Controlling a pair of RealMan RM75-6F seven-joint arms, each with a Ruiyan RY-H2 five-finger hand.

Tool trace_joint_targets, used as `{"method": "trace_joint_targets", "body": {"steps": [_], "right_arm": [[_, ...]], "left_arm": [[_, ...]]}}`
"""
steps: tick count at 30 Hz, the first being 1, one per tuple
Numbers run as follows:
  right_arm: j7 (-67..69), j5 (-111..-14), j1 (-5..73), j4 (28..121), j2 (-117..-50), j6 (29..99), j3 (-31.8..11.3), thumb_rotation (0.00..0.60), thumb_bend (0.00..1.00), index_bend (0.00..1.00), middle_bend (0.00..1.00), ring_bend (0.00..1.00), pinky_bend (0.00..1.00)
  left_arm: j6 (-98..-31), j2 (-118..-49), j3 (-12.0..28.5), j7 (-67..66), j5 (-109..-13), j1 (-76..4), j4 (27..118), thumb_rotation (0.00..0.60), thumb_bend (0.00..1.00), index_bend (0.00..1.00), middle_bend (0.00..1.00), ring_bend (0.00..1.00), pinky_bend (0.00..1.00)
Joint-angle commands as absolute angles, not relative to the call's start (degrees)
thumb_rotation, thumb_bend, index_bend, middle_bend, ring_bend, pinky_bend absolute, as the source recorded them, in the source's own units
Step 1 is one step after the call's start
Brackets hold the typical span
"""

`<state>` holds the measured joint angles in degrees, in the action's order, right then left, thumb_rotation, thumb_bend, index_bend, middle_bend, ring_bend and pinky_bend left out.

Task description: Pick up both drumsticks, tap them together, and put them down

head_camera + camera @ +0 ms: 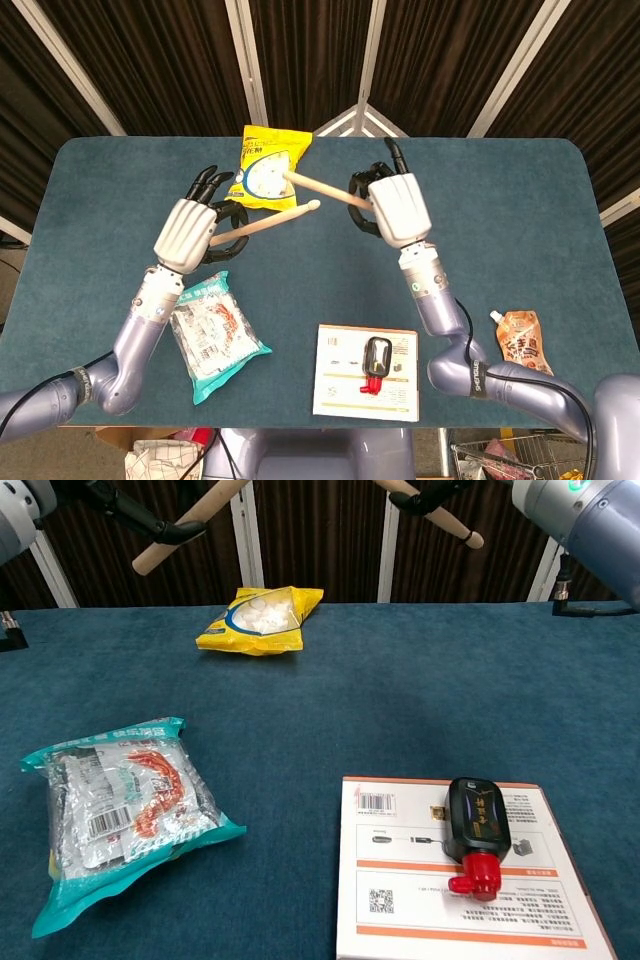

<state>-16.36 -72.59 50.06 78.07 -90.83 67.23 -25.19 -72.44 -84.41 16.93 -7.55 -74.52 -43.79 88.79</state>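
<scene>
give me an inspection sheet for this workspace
surface: dark blue felt-covered table, flat, nothing spilled.
job's things: two pale wooden drumsticks, left drumstick and right drumstick, both held in the air, tips close; contact cannot be told.
clutter: yellow snack bag; teal noodle packet; white printed box with a black and red bottle lying on it; orange pouch.
hands: left hand grips one stick, right hand the other.
cables: nothing seen on the table.
surroundings: dark curtains with white poles.
</scene>
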Motion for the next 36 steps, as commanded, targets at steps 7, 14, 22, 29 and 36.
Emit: {"method": "trace_joint_targets", "body": {"steps": [7,14,22,29,36], "right_arm": [[-18.14,-73.84,50.96,80.44,-91.24,67.44,-23.25,0.6,0.45,0.73,0.63,0.39,0.0],[-19.26,-73.65,51.49,82.79,-91.74,68.27,-23.41,0.6,0.45,0.73,0.63,0.39,0.0],[-21.23,-71.48,52.13,85.35,-92.0,68.65,-24.5,0.6,0.45,0.74,0.63,0.39,0.0],[-22.0,-70.94,52.31,86.42,-91.78,69.08,-24.61,0.6,0.45,0.74,0.63,0.39,0.01],[-21.71,-70.64,52.05,87.06,-91.35,69.73,-24.6,0.6,0.45,0.74,0.63,0.39,0.01]], "left_arm": [[-73.94,-86.33,19.12,-16.15,-70.06,-44.3,92.02,0.6,0.56,0.68,0.66,0.13,0.0],[-74.38,-88.69,19.57,-19.94,-67.39,-44.68,91.81,0.6,0.56,0.68,0.66,0.13,0.0],[-73.68,-90.18,19.29,-19.72,-67.33,-45.02,90.66,0.6,0.56,0.68,0.66,0.13,0.0],[-72.89,-90.64,19.03,-19.37,-67.57,-45.23,90.09,0.6,0.56,0.68,0.66,0.13,0.0],[-73.05,-91.02,18.64,-18.06,-69.0,-45.07,89.1,0.6,0.56,0.68,0.66,0.13,0.0]]}}
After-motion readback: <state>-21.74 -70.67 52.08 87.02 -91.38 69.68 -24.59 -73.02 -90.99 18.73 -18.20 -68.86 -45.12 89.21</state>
